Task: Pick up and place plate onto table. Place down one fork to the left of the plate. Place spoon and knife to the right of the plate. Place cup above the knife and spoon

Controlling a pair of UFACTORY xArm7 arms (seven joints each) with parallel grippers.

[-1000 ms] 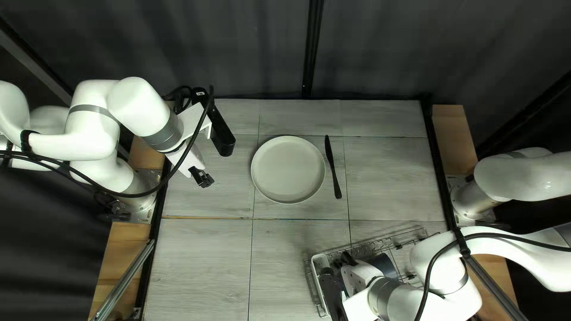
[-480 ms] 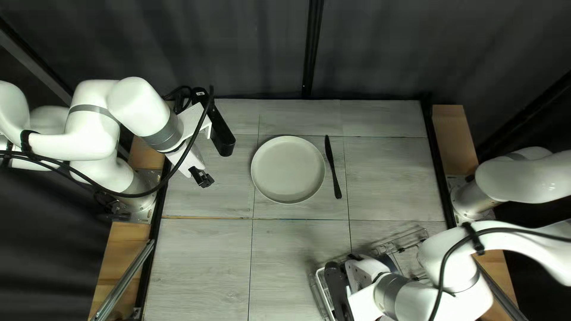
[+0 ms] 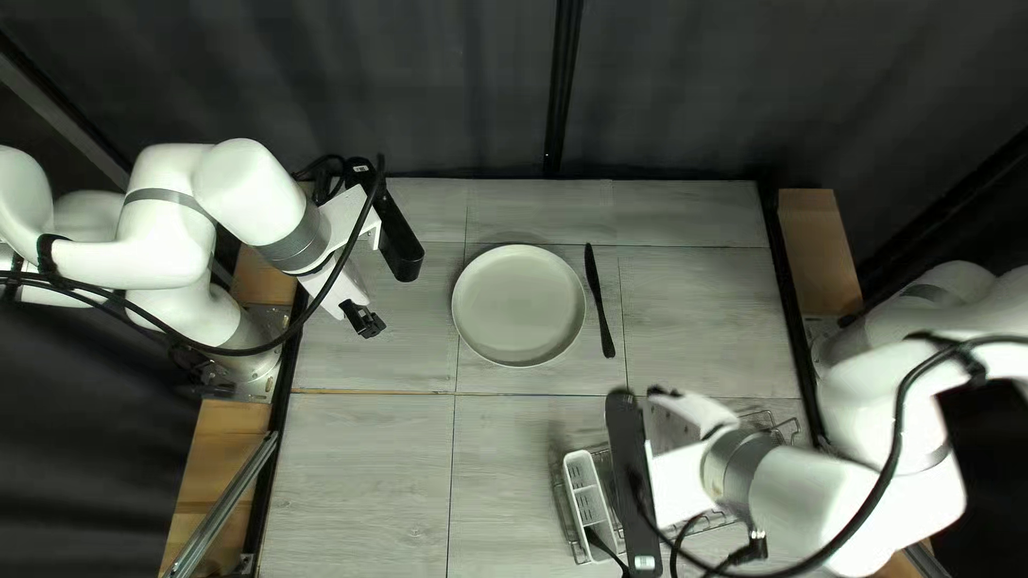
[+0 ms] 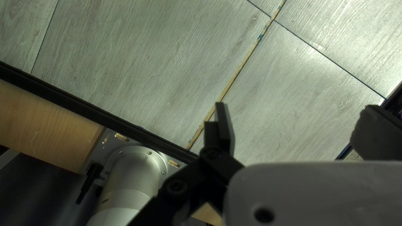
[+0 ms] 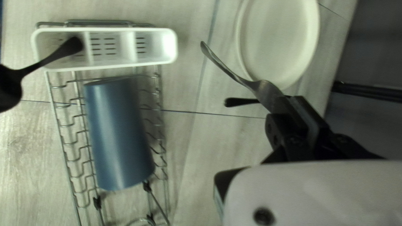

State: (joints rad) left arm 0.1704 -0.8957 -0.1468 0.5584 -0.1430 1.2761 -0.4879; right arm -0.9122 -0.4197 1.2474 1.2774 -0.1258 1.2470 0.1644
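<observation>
Our right claw (image 5: 300,105) was clenched on the head end of what we took for the fork (image 5: 230,69), its handle sticking out free. Our left claw (image 4: 295,118) was released and held nothing. The plate (image 3: 518,305) lay on the tabletop (image 3: 353,460), with the knife (image 3: 600,300) to its right. The spoon (image 5: 7,88) leaned in the white caddy (image 5: 125,66), beside the blue cup (image 5: 118,138) on its side in the rack (image 5: 67,146). We judged fork-laying in hand: next, carrying it to the right of the plate and lowering it flat, beside the knife.
</observation>
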